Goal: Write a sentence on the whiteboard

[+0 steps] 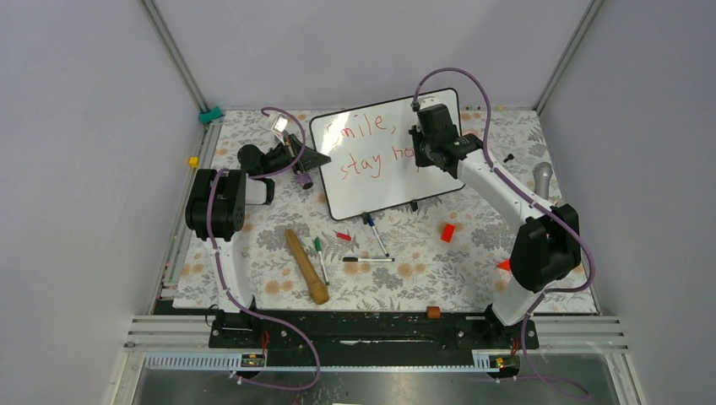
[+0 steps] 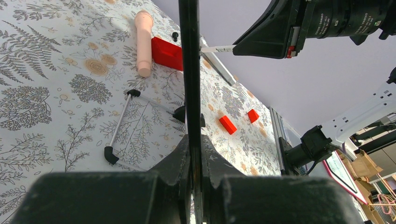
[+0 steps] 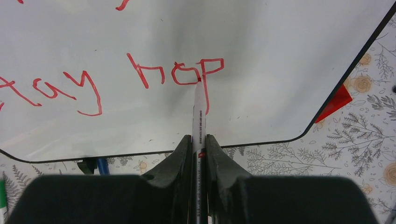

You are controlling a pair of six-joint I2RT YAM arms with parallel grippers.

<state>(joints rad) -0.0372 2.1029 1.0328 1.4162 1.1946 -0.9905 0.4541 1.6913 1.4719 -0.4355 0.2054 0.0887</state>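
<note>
Whiteboard: propped at a tilt at the far middle of the floral cloth, between the two arms.
Sentence: red letters in two lines, "Smile," above and "stay hop" below; the last word reads as unfinished.
Red marker: tip touching the board at the bowl of the "p", barrel running back between the right jaws.
Right gripper: closed tight on the marker barrel, over the board's right half.
Left gripper: closed tight on the thin black frame at the board's left edge, steadying it.
Step in hand: judged to be the remaining letters of "hopeful".
Method advised: use light, even pressure so the tilted board does not rock. Leave the left clamp unmoved. Make the letters compact, since the bare board right of the "p" ends at the rounded corner. Hold the baseline level with "stay".
Surroundings: blue marker, green marker, wooden pin and red block lie on the cloth in front of the board, apart from it.
</note>
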